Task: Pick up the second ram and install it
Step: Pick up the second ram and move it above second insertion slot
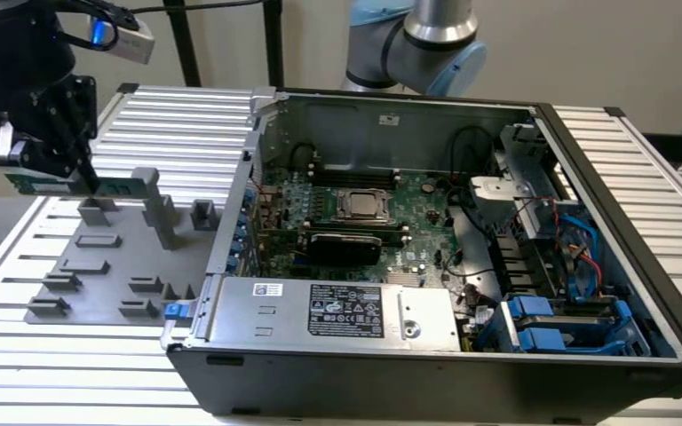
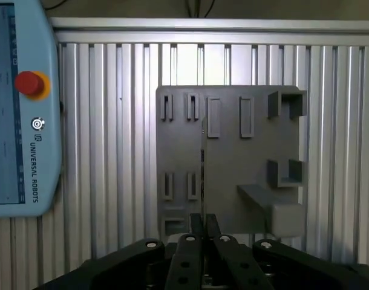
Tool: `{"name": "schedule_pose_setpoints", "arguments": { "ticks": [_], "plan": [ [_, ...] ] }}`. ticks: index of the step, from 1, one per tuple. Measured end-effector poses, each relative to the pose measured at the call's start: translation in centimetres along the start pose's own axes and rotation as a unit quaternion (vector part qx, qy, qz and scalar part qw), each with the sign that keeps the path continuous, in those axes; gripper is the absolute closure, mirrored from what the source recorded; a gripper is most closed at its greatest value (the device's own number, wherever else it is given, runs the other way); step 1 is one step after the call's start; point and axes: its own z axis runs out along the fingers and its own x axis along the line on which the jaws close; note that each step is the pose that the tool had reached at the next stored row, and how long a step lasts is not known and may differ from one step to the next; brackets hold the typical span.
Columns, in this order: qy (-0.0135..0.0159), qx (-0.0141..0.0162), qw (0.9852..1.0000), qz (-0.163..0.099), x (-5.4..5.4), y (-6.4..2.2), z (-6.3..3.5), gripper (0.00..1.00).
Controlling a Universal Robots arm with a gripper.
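From my remote seat I see the claw [image 1: 67,174] hanging over the grey fixture tray [image 1: 104,266], which lies on the slatted aluminium bench [image 1: 81,355]. The second ram [image 1: 116,187] is pinched between the fingers, and the jaws are drawn in close on its thin board with almost no gap left. In the exterior view the stick lies roughly level and crosswise under the claw. A short green end pokes out on each side of the fingers, and the whole stick hangs clear above the tray, over the tray's far end where the taller grey posts stand. It does not sit in any of the tray's holders. Through the wrist view I look straight down the claw [image 2: 204,221] and meet the second ram [image 2: 202,169] edge-on. It shows as a thin dark line running out from between the two narrow fingertips [image 2: 196,225], with the tray [image 2: 233,163] and its empty slots flat behind it. The stick is centred in the grip rather than held by one end. The open computer case [image 1: 436,386] stands just beside the tray, on the exterior view's right of it, with the green motherboard [image 1: 418,209] lying inside. A pale blue teach pendant [image 2: 21,121] with a red stop button [image 2: 29,83] rests on the bench [image 2: 112,121] beside the tray, apart from it.
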Motion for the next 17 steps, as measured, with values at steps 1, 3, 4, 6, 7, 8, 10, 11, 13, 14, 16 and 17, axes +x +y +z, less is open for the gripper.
{"name": "schedule_pose_setpoints", "arguments": {
  "ticks": [1,3,4,6,7,8,10,11,13,14,16,17],
  "plan": [
    [-0.0001,0.0004,1.0000,0.000,0.0,-0.17,-0.14,0.86],
    [-0.0005,0.0009,1.0000,-0.001,0.0,-0.58,-0.37,0.86],
    [-0.0010,0.0008,1.0000,-0.002,0.0,-0.77,-0.58,0.86],
    [-0.0026,0.0009,1.0000,-0.004,0.0,-1.19,-1.04,0.86],
    [-0.0034,0.0009,1.0000,-0.004,0.0,-1.42,-1.29,0.86],
    [-0.0040,0.0009,1.0000,-0.005,0.0,-1.66,-1.53,0.86],
    [-0.0051,0.0009,1.0000,-0.005,0.0,-2.33,-2.14,0.86],
    [-0.0056,0.0009,1.0000,-0.005,0.0,-2.77,-2.46,0.86],
    [-0.0061,0.0009,1.0000,-0.005,0.0,-3.65,-2.97,0.86],
    [-0.0061,0.0009,1.0000,-0.005,0.0,-4.10,-3.16,0.86],
    [-0.0062,0.0009,1.0000,-0.005,0.0,-5.03,-3.42,0.86],
    [-0.0062,0.0008,1.0000,-0.005,0.0,-5.48,-3.52,0.86]
  ]
}}
